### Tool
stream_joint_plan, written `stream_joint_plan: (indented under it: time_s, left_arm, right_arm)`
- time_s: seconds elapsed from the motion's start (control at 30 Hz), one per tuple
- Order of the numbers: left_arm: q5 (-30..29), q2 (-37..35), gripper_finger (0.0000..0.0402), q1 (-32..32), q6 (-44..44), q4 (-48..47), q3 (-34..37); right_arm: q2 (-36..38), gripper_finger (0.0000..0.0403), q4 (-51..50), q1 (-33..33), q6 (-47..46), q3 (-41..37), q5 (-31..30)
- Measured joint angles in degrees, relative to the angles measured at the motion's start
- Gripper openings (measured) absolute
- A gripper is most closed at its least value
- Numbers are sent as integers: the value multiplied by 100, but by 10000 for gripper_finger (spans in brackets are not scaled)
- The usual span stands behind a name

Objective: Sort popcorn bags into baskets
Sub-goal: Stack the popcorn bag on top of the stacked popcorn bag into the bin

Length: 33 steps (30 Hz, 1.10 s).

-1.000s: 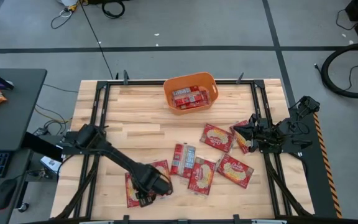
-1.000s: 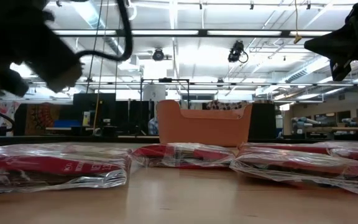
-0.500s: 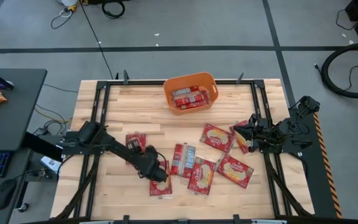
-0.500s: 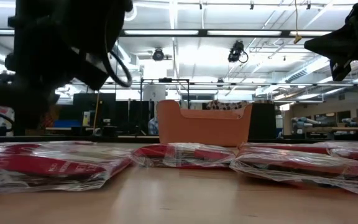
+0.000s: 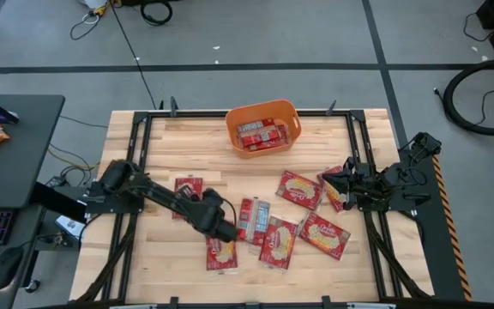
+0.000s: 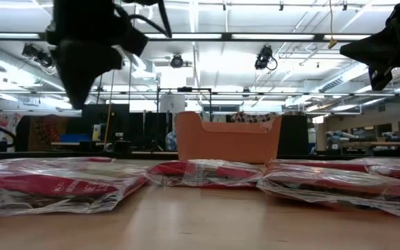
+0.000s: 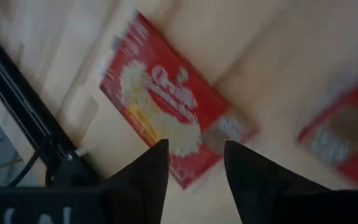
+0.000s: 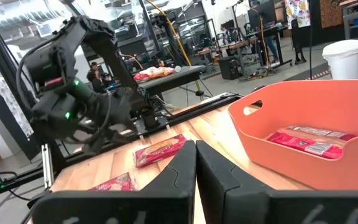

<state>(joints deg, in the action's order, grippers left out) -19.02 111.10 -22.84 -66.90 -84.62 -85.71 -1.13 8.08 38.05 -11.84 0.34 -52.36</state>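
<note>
Judging by their look, the popcorn bags scattered across the bench from centre toward 4 o'clock are light, flat, slick film, so I'd pinch one at a sealed edge. The orange basket at 12 o'clock holds some already. My left end effector hovers mid-bench, fingers apart and empty, over one bag. The right end effector waits at 3 o'clock, fingers together.

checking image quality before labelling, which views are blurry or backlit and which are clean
Left wrist view: motion-smeared, the flat red popcorn packet under the left gripper reads soft. Low view: bright ceiling lights turn the arms into silhouettes, near packets soft with glare on the plastic, the orange plastic tub sharper. High view: evenly lit and sharp. Right wrist view: clear, right gripper dark in the foreground.
</note>
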Motion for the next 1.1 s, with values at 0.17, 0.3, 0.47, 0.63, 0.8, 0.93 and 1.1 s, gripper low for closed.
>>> stream_joint_plan:
  time_s: [0.17, 0.3, 0.47, 0.63, 0.8, 0.93, 1.1]
  left_arm:
    - [-221, -409, 160, 121, -46, 293, 335]
    - [-290, -979, 160, 198, -145, 855, 962]
    - [-318, -1588, 160, 256, -559, 1523, 1702]
    - [-238, -1697, 160, 387, -1251, 1755, 1968]
    - [-175, -1630, 183, 523, -1347, 2010, 1981]
    - [-309, -1616, 221, 657, -1350, 2180, 1982]
    - [-485, -1604, 257, 876, -1347, 2219, 1982]
  right_arm:
    - [-2, 16, 16, 1, 0, 0, 0]
    - [0, 16, 28, 2, 0, 0, 0]
    - [0, 16, 26, 1, 0, 0, 0]
    - [0, 16, 47, 2, 0, 0, 0]
    - [0, 16, 46, 1, 0, 0, 0]
    - [0, 16, 46, 2, 0, 0, 0]
    - [0, 16, 100, 0, 0, 0, 0]
